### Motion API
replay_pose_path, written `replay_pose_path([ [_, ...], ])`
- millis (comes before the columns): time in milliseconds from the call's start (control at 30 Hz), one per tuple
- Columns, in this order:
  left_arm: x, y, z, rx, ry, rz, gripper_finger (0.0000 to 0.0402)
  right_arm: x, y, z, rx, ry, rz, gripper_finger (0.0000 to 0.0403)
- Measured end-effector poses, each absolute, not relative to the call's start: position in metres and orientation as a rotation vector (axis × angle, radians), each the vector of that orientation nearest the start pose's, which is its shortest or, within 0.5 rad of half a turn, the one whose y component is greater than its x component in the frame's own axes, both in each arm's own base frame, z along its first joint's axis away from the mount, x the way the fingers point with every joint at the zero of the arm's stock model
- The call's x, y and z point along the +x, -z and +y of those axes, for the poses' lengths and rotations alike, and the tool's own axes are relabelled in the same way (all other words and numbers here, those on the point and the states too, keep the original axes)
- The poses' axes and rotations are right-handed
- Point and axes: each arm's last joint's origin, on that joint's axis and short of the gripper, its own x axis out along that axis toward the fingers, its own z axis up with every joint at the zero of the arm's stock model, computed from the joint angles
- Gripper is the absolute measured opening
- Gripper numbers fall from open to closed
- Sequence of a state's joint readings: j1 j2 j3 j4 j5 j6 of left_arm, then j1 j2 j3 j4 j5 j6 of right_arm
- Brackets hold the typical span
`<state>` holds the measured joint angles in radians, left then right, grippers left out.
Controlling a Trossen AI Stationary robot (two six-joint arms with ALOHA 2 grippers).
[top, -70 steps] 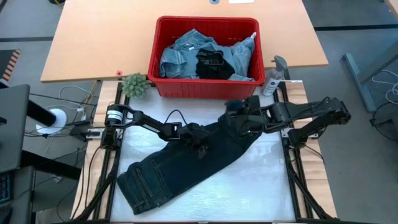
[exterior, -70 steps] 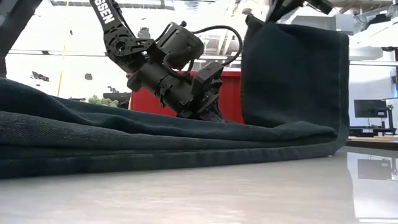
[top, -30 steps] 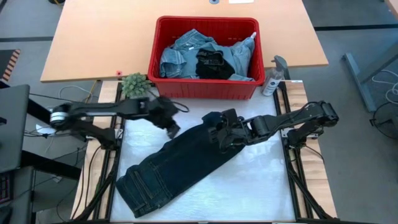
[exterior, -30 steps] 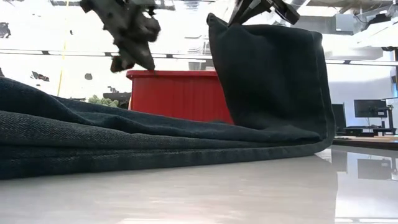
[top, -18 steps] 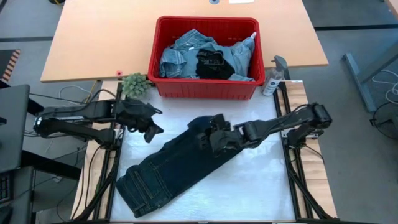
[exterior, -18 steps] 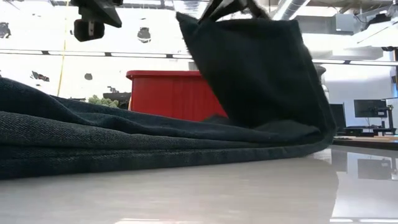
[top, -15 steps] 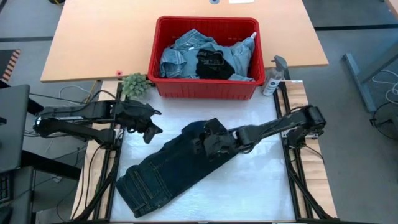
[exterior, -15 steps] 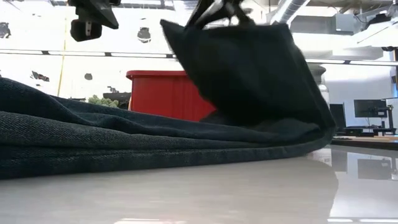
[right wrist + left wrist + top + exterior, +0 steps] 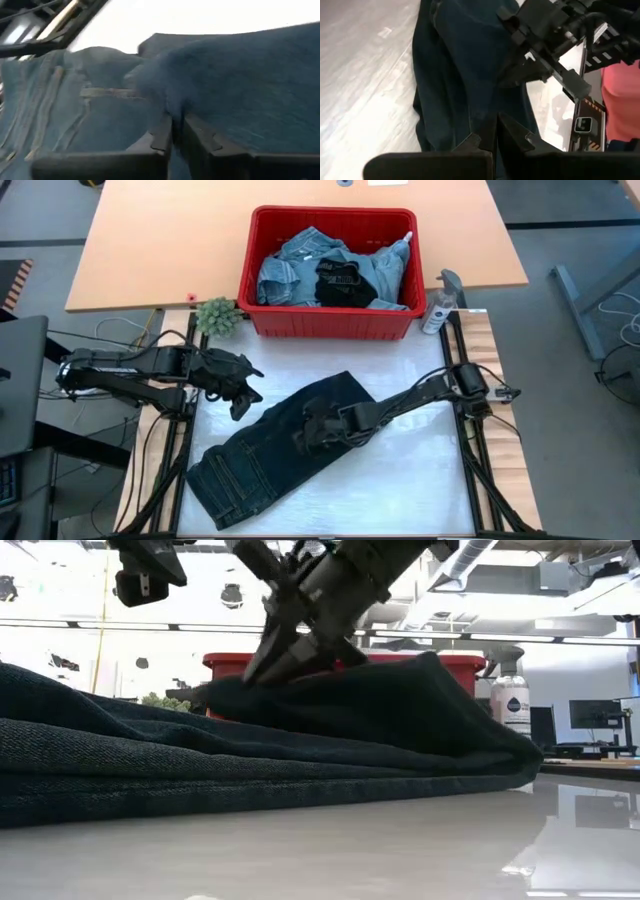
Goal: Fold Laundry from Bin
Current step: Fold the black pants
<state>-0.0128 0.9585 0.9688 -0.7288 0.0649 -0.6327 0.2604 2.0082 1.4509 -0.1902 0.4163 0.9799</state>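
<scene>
A pair of dark blue jeans (image 9: 262, 458) lies slantwise on the white table, with the waist at the near left. Its leg part is folded back over itself at the far right fold (image 9: 345, 388). My right gripper (image 9: 303, 437) is low over the middle of the jeans, shut on the folded-over leg end (image 9: 225, 690). My left gripper (image 9: 239, 408) hangs shut and empty above the table's left side, clear of the cloth. The red bin (image 9: 330, 328) at the far edge holds more laundry (image 9: 335, 272). My right gripper holds the jeans' folded-over leg end (image 9: 167, 102) between its two fingers. It comes slanting down from the table's right. How many layers it holds, I cannot tell. The held end is still held a little above the jeans' lower layer.
A small green plant (image 9: 217, 317) stands left of the bin and a spray bottle (image 9: 440, 302) right of it. Bare white table (image 9: 420, 480) lies near and right of the jeans. Metal frame rails (image 9: 470, 460) run along both sides.
My right gripper has gone down and toward the table's near left with the leg end. The leg part that stood upright now slants over the jeans, still raised. My left gripper has drawn back toward the left edge, staying shut.
</scene>
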Motion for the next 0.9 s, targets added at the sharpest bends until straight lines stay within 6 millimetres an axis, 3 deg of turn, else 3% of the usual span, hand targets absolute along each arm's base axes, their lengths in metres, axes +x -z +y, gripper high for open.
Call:
replay_pose_path([
  [267,0.185,-0.319,-0.004,-0.613,-0.145,0.718,0.0,0.412,-0.253,0.09,0.626,0.367,0.524,0.0209],
  [433,0.185,-0.319,-0.005,-0.602,-0.139,0.721,0.0,0.362,-0.29,0.091,0.561,0.567,0.583,0.0226],
  [533,0.185,-0.319,-0.005,-0.58,-0.13,0.719,0.0,0.328,-0.284,0.099,0.566,0.777,0.697,0.0223],
  [600,0.186,-0.319,-0.005,-0.569,-0.123,0.714,0.0,0.319,-0.279,0.1,0.605,0.849,0.728,0.0224],
  [700,0.188,-0.322,-0.005,-0.557,-0.098,0.677,0.0002,0.32,-0.276,0.101,0.626,0.84,0.718,0.0232],
  [900,0.193,-0.33,-0.008,-0.577,0.041,0.613,0.0042,0.334,-0.243,0.083,0.7,0.872,0.786,0.0256],
])
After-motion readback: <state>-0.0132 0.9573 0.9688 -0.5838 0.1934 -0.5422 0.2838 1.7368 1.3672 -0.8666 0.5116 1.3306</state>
